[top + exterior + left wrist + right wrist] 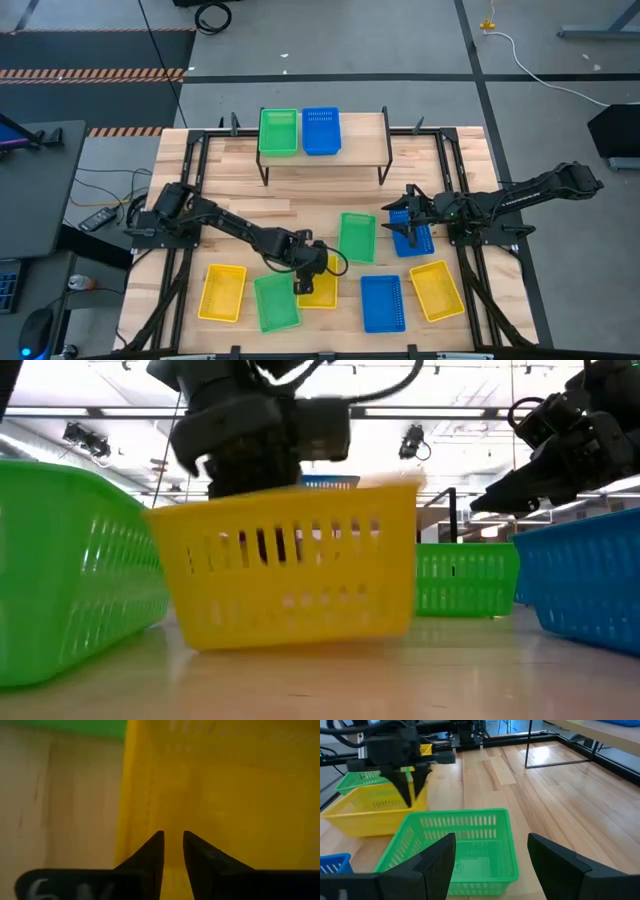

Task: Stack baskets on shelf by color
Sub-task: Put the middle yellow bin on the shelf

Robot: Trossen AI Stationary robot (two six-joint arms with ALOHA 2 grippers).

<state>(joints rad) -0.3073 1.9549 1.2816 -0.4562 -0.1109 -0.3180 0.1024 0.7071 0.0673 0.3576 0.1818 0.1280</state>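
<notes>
- Left claw sits right over the middle yellow basket, fingers inside it, close to its back wall, the one towards the shelf; the gap between them is narrow in the left wrist view, and we judge it is closing but cannot tell if it grips yet.
- Left arm is clearly the nearer one.
- Right claw hangs part open, holding nothing, above a blue basket, facing the loose green basket.
- Shelf lies well beyond, towards the back of the tabletop.
- Shelf carries one green basket and one blue, side by side; no yellow there.
- All baskets we see look empty.
</notes>
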